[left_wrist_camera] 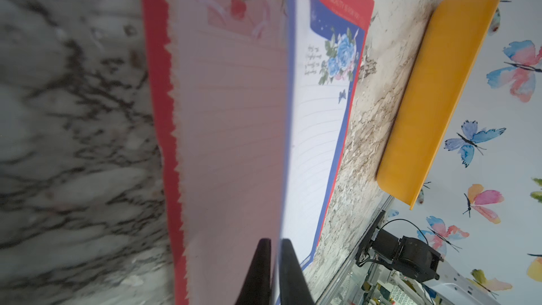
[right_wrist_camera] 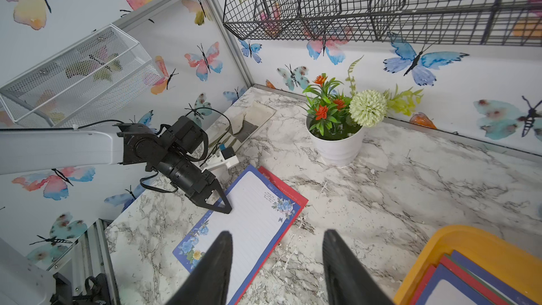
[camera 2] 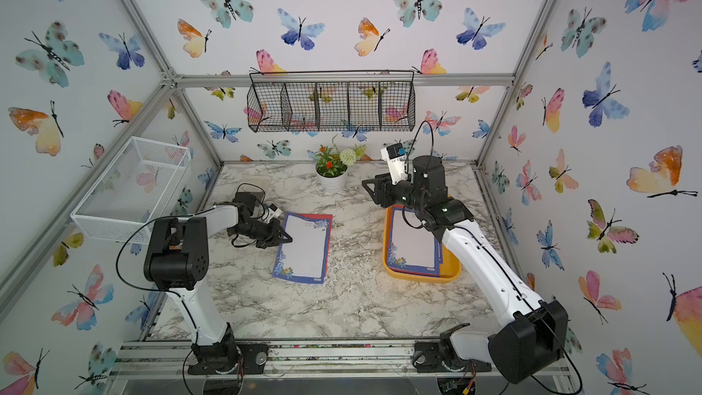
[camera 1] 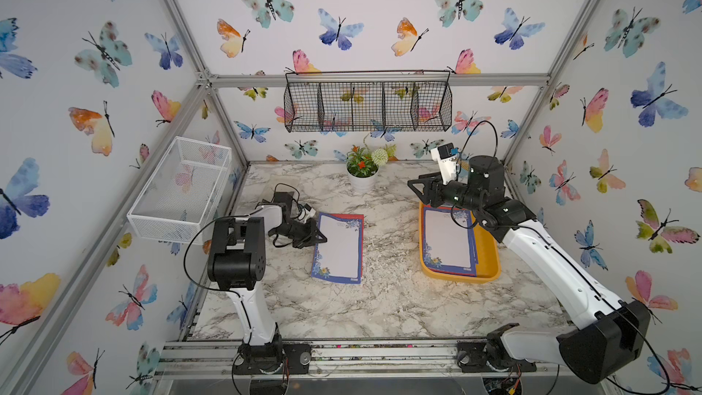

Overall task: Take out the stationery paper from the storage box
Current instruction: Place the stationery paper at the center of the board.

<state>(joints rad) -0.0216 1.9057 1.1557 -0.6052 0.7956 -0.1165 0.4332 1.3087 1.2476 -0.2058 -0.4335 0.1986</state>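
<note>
— State of the left gripper (left_wrist_camera: 274,240)?
— Nearly closed, pinching the raised edge of the blue-bordered sheet (camera 1: 340,248), which overlies a red-bordered sheet (camera 1: 351,216) on the table (camera 1: 380,298).
— And the right gripper (right_wrist_camera: 277,233)?
— Half open, empty, above the far end of the storage box (camera 1: 490,260). The remaining stationery paper (camera 1: 448,239) lies inside.

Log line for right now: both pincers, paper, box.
left pincer: narrow gap around blue-bordered sheet edge, grip unclear | right pincer: open, empty | table: blue-bordered sheet over red-bordered sheet | storage box: sheets inside
</note>
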